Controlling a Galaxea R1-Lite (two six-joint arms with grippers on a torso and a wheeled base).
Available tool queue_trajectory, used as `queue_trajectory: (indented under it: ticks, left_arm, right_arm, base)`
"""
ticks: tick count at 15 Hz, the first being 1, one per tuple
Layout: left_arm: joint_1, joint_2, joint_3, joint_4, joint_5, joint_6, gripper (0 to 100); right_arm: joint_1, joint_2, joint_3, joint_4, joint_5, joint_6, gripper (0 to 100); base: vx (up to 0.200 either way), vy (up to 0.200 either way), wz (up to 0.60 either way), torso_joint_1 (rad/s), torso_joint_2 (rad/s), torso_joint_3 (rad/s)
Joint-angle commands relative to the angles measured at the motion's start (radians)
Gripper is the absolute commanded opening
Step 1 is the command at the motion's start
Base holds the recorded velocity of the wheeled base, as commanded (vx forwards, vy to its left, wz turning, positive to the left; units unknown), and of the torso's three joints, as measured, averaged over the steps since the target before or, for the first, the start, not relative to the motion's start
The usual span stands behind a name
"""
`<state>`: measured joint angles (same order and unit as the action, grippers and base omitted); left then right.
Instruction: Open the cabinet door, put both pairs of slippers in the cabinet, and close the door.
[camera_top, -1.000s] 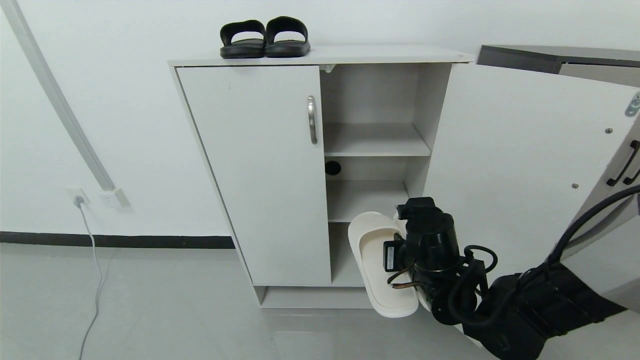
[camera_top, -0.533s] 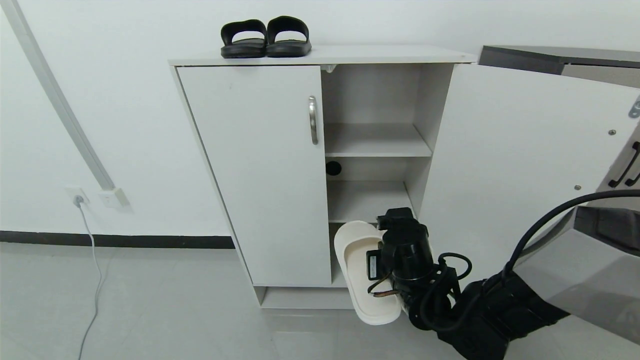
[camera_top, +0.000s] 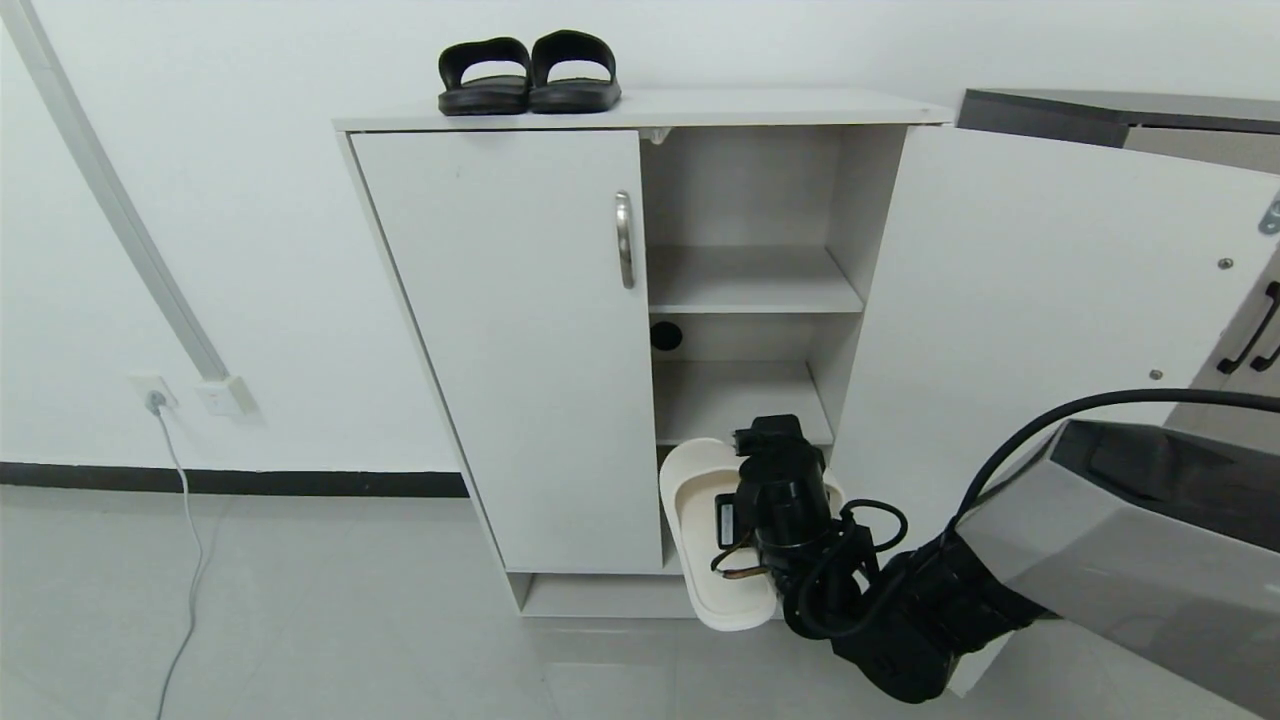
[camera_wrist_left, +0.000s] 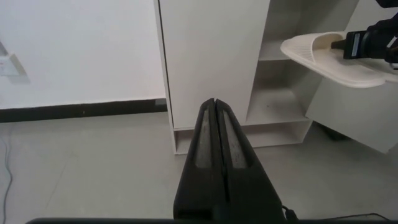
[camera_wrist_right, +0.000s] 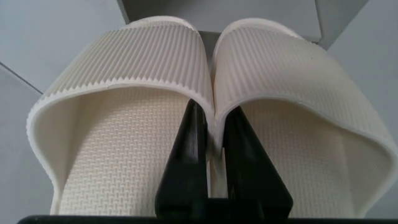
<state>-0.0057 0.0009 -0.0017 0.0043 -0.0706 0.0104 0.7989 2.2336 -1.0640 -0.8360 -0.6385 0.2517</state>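
White wall, grey floor; cabinet ahead, right door swung open. Our right gripper clamps white slippers by inner straps, toes at mouth of bottom compartment, long axis pointing inward: we judge straight push forward seats them. Black slippers on cabinet top. Left gripper closed, empty, farther back.

Left end effector closed, above the floor. Right end effector holds white slippers before the open cabinet.
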Motion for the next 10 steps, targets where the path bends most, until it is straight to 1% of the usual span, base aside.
queue_trajectory:
  ticks: [1,10]
  left_arm:
    - [0.0,0.002,0.0,0.0,0.0,0.0,0]
    - [0.001,0.002,0.0,0.0,0.0,-0.001,0]
  right_arm:
    - [-0.003,0.017,-0.011,0.0,0.0,0.0,0]
    - [-0.009,0.031,-0.011,-0.005,-0.012,0.001,0]
  base:
    - [0.0,0.0,0.0,0.002,0.0,-0.11]
    - [0.0,0.0,0.0,0.004,0.0,-0.185]
